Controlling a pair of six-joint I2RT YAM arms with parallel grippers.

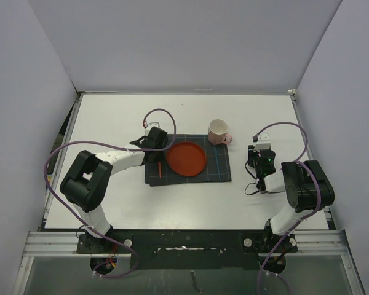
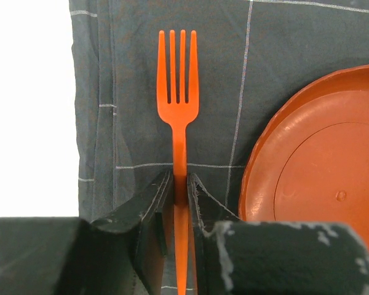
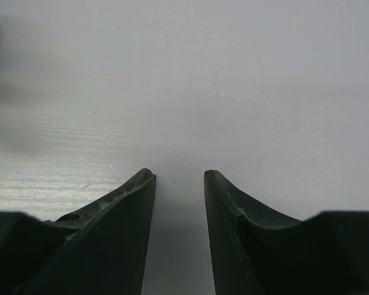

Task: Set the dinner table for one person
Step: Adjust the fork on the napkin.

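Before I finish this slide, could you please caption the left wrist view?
Left gripper gripping an orange fork by its handle over the dark mat, beside the orange plate.

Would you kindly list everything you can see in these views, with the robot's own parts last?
table: one, white, under everything
mat: one, dark grey with pale grid lines, middle of the table
plate: one, orange-red, on the mat
fork: one, orange, on the mat left of the plate
cup: one, white and pink, at the mat's far edge, towards the right
cables: two, purple, one looping off each arm
left fingers: two, black, closed on the fork's handle
right fingers: two, black, apart with nothing between, over bare table right of the mat
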